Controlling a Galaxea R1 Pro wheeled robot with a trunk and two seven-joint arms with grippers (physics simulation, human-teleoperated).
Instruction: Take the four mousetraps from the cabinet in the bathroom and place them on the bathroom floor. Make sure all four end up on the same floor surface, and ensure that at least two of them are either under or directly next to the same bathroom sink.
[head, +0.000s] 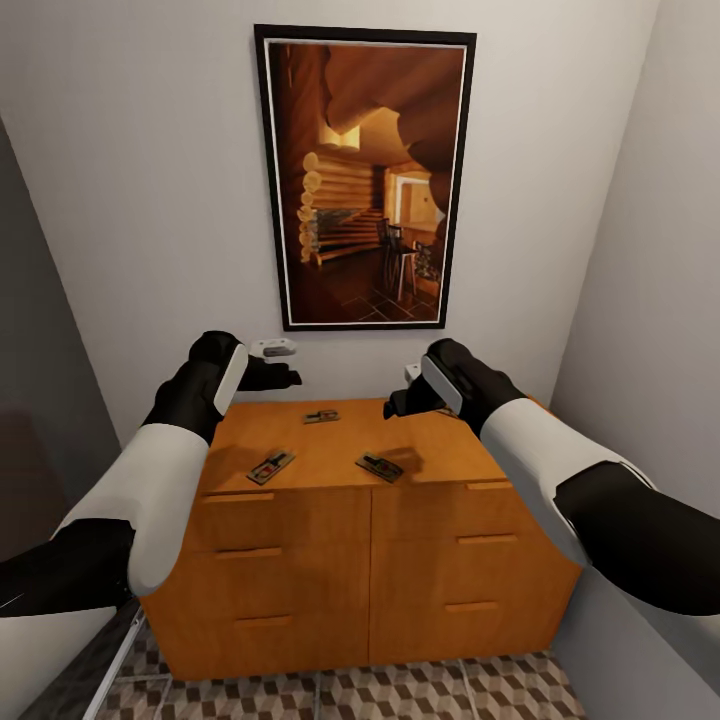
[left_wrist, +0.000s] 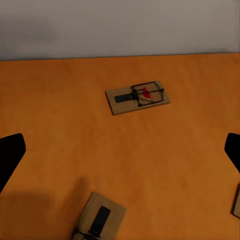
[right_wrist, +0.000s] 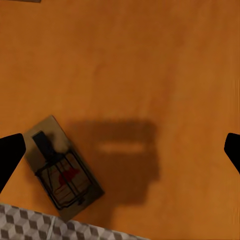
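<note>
Head view: 3 mousetraps (head: 380, 467) lie on cabinet (head: 330, 455) top, below & between both arms. Left gripper (head: 283, 377) hovers spread near back wall; right gripper (head: 400, 405) spread above trap (right_wrist: 62, 170) by front edge.

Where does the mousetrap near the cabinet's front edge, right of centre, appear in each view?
Head view: the front-right mousetrap lies on the cabinet top, near its front edge.
Right wrist view: the same mousetrap, red mark showing, beside the edge above the floor tiles.
Left wrist view: probably the tan corner cut off at the frame; uncertain.
Shared landmark: the orange cabinet top.
</note>
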